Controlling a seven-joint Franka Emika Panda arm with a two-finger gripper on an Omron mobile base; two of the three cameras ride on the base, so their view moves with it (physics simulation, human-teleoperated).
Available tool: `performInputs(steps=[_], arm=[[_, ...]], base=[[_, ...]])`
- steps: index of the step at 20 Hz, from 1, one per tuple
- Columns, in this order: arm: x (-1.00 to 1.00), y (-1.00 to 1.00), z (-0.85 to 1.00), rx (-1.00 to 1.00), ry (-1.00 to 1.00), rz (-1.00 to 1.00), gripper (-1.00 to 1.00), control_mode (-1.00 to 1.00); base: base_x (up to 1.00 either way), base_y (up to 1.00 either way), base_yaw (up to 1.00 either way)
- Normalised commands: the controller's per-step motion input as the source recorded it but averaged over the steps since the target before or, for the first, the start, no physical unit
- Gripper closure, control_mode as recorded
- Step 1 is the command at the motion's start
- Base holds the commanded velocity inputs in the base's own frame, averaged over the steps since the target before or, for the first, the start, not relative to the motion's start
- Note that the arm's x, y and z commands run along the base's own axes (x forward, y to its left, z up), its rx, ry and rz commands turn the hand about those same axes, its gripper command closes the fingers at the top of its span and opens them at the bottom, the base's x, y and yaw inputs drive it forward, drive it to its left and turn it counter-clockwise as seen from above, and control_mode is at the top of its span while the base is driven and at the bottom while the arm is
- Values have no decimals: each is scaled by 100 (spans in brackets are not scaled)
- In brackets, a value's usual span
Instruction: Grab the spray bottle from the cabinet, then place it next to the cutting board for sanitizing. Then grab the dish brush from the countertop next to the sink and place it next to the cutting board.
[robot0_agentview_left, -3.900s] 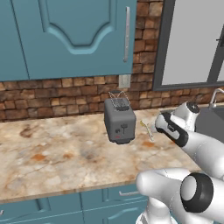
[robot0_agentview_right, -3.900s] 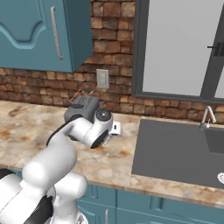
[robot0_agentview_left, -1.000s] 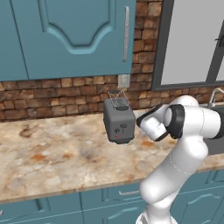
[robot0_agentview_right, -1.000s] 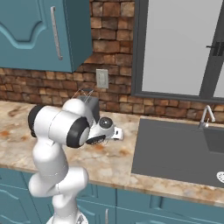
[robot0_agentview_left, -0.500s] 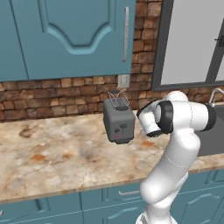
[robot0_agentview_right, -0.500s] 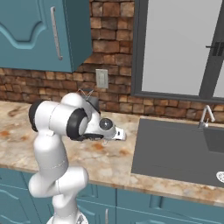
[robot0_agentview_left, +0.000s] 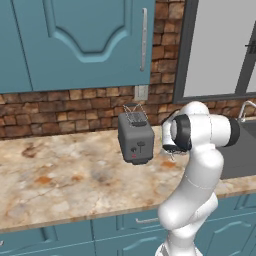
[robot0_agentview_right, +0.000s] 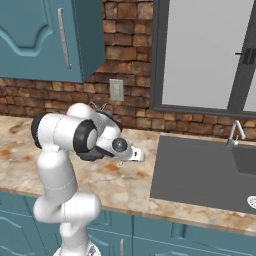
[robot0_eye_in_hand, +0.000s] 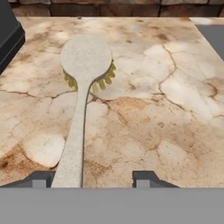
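Two tips of the open pincer flank the dish brush handle, which hugs one tip.

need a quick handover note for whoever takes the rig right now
Hand: low over the countertop, jaws part open. The dish brush handle lies beside one fingertip, between the two. No grip visible.
Things: brush flat on the countertop, bristles down, between the toaster and the sink.
Done: hand brought down to the brush.
Left: centre on the handle, close, lift, carry it to the cutting board.
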Motion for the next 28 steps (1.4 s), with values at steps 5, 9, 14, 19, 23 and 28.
performInputs(steps=[5,9,14,19,23,28], arm=[[0,0,-5,0,-2,0,100,-100],[0,6,7,0,0,0,100,-100],[0,6,15,0,0,0,100,-100],[-6,-1,42,0,0,0,100,-100],[-26,-22,67,2,-2,0,100,-100],[-42,-28,81,2,-7,0,100,-100]], base=[[0,0,0],[0,0,0],[0,0,0],[0,0,0],[0,0,0],[0,0,0]])
